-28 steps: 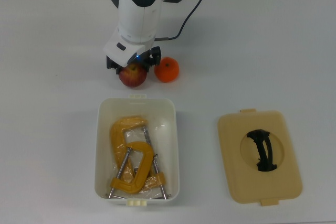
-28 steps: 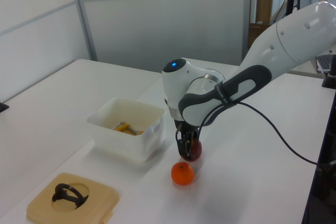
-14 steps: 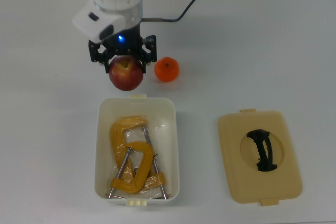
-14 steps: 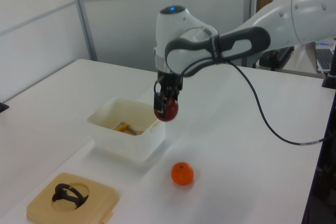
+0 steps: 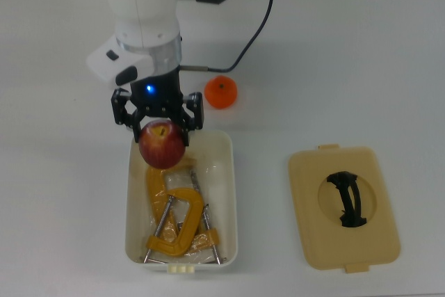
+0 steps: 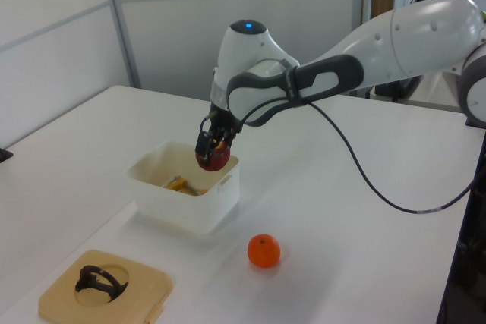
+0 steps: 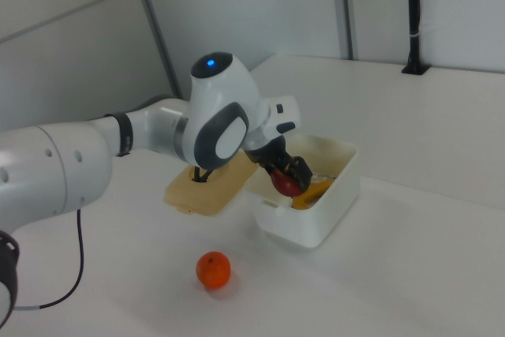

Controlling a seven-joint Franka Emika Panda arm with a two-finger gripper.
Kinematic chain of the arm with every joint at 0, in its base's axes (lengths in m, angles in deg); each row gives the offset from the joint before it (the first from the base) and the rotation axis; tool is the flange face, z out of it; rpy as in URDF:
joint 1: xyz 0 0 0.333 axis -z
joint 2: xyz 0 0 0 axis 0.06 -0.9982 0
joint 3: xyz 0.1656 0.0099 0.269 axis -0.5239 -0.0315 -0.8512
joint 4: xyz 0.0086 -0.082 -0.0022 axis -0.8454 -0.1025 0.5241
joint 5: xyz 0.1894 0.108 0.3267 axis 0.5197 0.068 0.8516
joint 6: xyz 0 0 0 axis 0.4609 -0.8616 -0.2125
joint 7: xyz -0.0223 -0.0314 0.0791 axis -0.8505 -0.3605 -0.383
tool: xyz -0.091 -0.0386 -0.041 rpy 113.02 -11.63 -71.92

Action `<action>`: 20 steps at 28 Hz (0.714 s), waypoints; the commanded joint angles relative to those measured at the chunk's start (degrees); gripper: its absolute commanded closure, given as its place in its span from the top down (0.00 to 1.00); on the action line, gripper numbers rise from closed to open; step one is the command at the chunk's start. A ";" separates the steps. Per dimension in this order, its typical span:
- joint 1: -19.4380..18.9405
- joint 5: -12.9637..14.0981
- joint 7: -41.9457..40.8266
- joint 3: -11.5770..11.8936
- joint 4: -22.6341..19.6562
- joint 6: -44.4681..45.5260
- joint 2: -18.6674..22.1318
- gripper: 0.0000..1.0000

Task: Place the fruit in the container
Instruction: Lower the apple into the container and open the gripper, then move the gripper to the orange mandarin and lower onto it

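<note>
My gripper (image 5: 159, 129) (image 6: 213, 147) (image 7: 286, 175) is shut on a red apple (image 5: 162, 144) (image 6: 215, 159) (image 7: 285, 184) with yellowish patches. It holds the apple in the air over the end of the white container (image 5: 226, 193) (image 6: 163, 199) (image 7: 339, 195) nearest the arm. An orange mandarin (image 5: 221, 92) (image 6: 263, 251) (image 7: 213, 269) rests on the table just outside that end, toward the top view's upper right. Two yellow C-clamps (image 5: 174, 220) lie inside the container.
A tan lid (image 5: 375, 241) (image 6: 148, 286) (image 7: 207, 192) with a black handle lies flat on the table at the top view's right of the container. The arm's black cable (image 5: 257, 22) trails over the table behind the mandarin.
The gripper lifted the apple off the table beside the mandarin and carried it over the near end of the container. The mandarin, lid and container stayed put.
</note>
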 commanded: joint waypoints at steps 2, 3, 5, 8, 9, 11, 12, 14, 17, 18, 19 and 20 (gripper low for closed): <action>-0.51 0.40 2.39 0.14 1.92 -0.34 -0.83 0.90; -0.51 0.40 2.57 0.14 2.01 -0.25 -0.66 1.00; -0.68 0.31 2.66 0.05 1.83 0.36 0.13 1.00; -0.68 0.31 2.48 0.05 1.57 2.90 1.10 1.00; -0.68 0.31 2.22 0.05 1.57 4.66 1.36 1.00; -0.68 0.05 1.78 0.05 1.57 10.61 2.50 1.00; -0.77 -0.22 1.43 0.05 1.57 12.30 2.85 1.00; -0.77 -0.57 0.90 -0.03 1.57 14.86 3.38 1.00; -1.38 -0.66 0.37 -0.12 1.04 21.18 4.96 1.00; -1.82 -0.83 -0.15 -0.12 0.61 23.02 5.23 1.00; -2.26 -1.10 -0.76 -0.12 0.25 25.30 5.58 1.00; -2.87 -1.36 -1.55 -0.12 -0.01 27.68 5.93 1.00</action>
